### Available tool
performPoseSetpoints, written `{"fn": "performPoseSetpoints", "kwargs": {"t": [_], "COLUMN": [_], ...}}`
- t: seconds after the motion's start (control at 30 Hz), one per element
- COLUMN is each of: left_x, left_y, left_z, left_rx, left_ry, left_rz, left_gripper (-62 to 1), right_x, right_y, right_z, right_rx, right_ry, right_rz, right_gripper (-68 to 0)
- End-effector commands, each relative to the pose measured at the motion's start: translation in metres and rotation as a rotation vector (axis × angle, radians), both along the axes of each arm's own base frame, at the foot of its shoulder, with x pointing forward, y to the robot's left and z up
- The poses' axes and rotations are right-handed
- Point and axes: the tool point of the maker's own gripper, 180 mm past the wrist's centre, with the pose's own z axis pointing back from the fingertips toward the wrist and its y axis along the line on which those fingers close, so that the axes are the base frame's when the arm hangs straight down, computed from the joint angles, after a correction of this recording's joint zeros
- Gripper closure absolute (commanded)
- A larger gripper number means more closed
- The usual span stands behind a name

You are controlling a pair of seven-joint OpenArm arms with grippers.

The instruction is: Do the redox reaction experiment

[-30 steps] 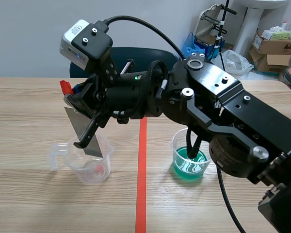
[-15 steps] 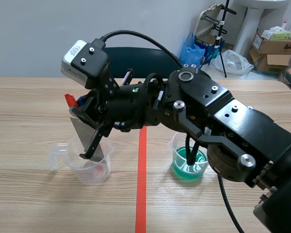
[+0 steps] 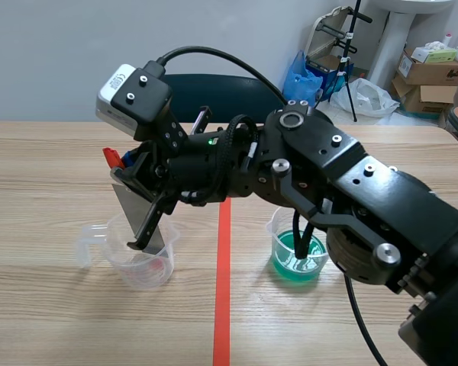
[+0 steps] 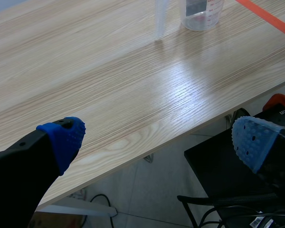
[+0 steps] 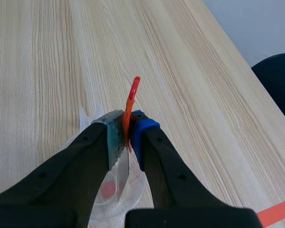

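My right gripper (image 3: 143,227) has reached across the red tape line and is shut on a grey metal sheet (image 3: 133,202) with a red tab (image 3: 111,156) at its upper corner. The sheet's lower end hangs inside a clear plastic beaker (image 3: 141,263) left of the line. In the right wrist view the tab (image 5: 132,102) and sheet (image 5: 123,167) are pinched between the pads, with the beaker (image 5: 135,190) below. A beaker of green liquid (image 3: 298,258) stands right of the line. My left gripper (image 4: 156,137) is open over the table's edge (image 4: 147,147), holding nothing.
A red spot (image 5: 107,189) lies on the clear beaker's bottom. Far ahead of the left gripper stands a clear measuring beaker (image 4: 202,13). A dark chair (image 3: 206,85) sits behind the table, with boxes (image 3: 431,69) and bags at the back right.
The right gripper and the sheet sank a little and shifted slightly right, so the sheet sits deeper in the clear beaker. Over the last half second it barely moved.
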Motion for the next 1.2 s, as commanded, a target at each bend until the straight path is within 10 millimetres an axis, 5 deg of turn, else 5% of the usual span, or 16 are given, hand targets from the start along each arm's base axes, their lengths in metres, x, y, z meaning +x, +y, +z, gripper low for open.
{"fn": "performPoseSetpoints", "kwargs": {"t": [0.0,0.4,0.5,0.63,0.8,1.17], "left_x": [0.002,0.002,0.002,0.002,0.002,0.002], "left_y": [-0.003,-0.003,-0.003,-0.003,-0.003,-0.003], "left_z": [0.004,0.004,0.004,0.004,0.004,0.004], "left_rx": [-0.017,-0.017,-0.017,-0.017,-0.017,-0.017], "left_ry": [-0.023,-0.023,-0.023,-0.023,-0.023,-0.023], "left_rz": [-0.001,-0.001,-0.001,-0.001,-0.001,-0.001], "left_gripper": [-62.3,-62.3,-62.3,-62.3,-62.3,-62.3], "right_x": [0.002,-0.007,-0.015,-0.02,-0.02,-0.02], "right_y": [0.004,0.007,0.008,0.009,0.01,0.01], "right_z": [0.011,0.009,0.007,0.006,0.009,0.008], "right_rx": [0.014,0.004,-0.005,-0.01,0.009,0.002], "right_ry": [-0.031,-0.021,-0.012,-0.008,-0.011,-0.015], "right_rz": [0.008,0.063,0.11,0.135,0.139,0.138], "right_gripper": [-0.6,-1.7,-15.4,-47.2,-67.9,-67.9]}}
